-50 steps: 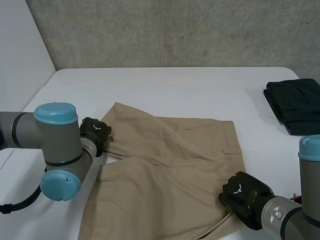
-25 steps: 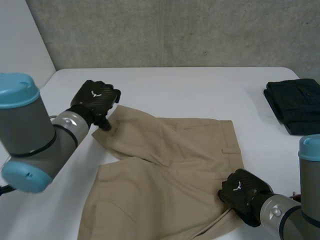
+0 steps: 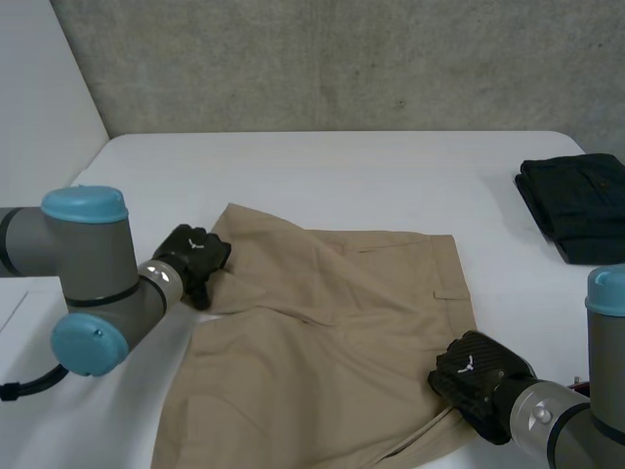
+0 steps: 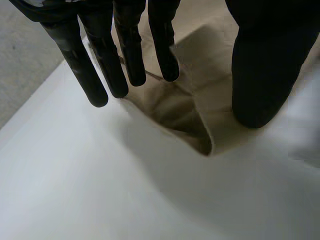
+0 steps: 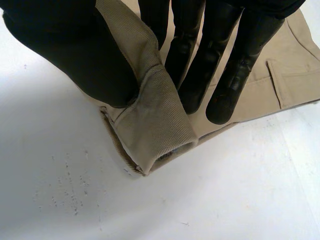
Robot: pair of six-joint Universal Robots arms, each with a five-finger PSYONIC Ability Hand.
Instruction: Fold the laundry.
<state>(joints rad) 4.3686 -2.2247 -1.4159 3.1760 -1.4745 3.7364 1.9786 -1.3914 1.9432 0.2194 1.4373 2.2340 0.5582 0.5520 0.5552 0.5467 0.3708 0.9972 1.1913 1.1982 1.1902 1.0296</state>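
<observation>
Tan shorts (image 3: 332, 332) lie spread but rumpled on the near half of the white table (image 3: 342, 166). A diagonal crease crosses the middle, and the pocket (image 3: 451, 290) sits toward the right edge. A dark folded garment (image 3: 576, 205) lies at the far right, well apart.

Left hand (image 3: 192, 262): at the left edge of the shorts, close to the far left corner. In the wrist view the fingers (image 4: 102, 65) are straight and stand apart from the thumb (image 4: 257, 75). A fold of cloth lies on the table beneath and between them. Nothing is gripped; the hand is spread over the cloth.

Right hand (image 3: 474, 376): at the near right edge. In the wrist view a hem corner is rolled up between the thumb (image 5: 80, 55) and the fingers (image 5: 222, 75) and is pinched there.

Judgement: the step in hand is securing two holds before a fold. The right side is secured; the left is not yet.

To do it well:
- The left hand should bring thumb and fingers together on the edge itself, taking every layer and not only the top flap.
- Draw the hands lightly apart first to take out the diagonal crease.
- Lift both hands evenly; an uneven lift would likely skew the fold line.
- Watch the right pinch under tension, since a rolled hem may slip.
- Keep the carried cloth away from the dark garment.
</observation>
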